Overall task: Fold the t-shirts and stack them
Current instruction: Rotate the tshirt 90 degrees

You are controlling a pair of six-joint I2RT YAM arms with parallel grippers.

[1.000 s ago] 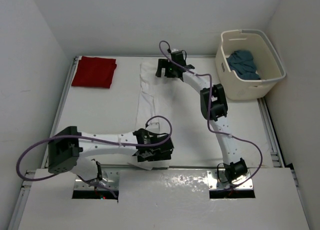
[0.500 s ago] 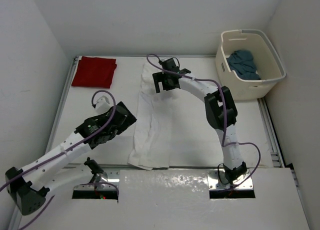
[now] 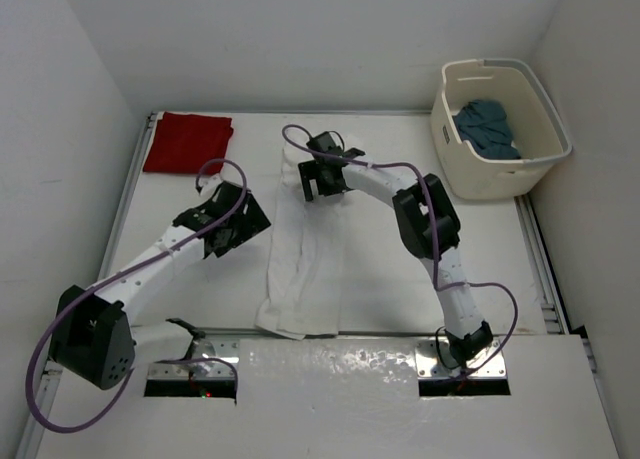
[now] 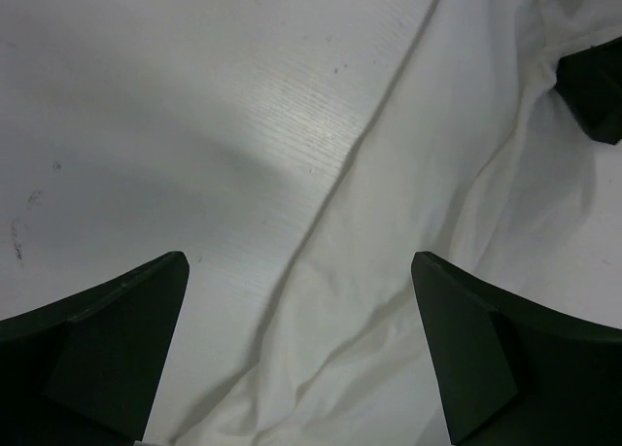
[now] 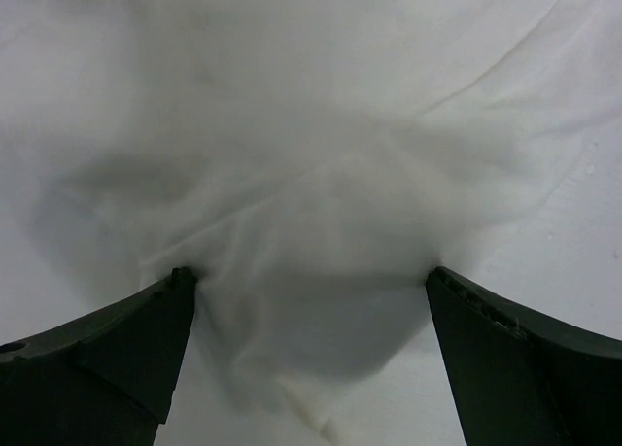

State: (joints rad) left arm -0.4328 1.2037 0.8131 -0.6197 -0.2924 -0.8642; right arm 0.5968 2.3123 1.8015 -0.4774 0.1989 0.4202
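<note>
Red shirt [image 3: 188, 143] shown upper left in top view only, L gripper [image 4: 299, 261] and R gripper [image 5: 309, 271] spread wide over white shirt [image 3: 305, 269]

— What colours are the shirts?
— The far-left shirt [image 3: 188, 143] is plain deep red. The middle shirt [image 3: 305, 269] is plain white, and the far-right shirt [image 3: 487, 129] is dusty teal-blue.
— And the basket [image 3: 492, 182]?
— Cream. The table [image 3: 390, 269] is white. The left arm [image 3: 150, 269] and right arm [image 3: 455, 289] are white with black joints and purple cables [image 3: 31, 379].
</note>
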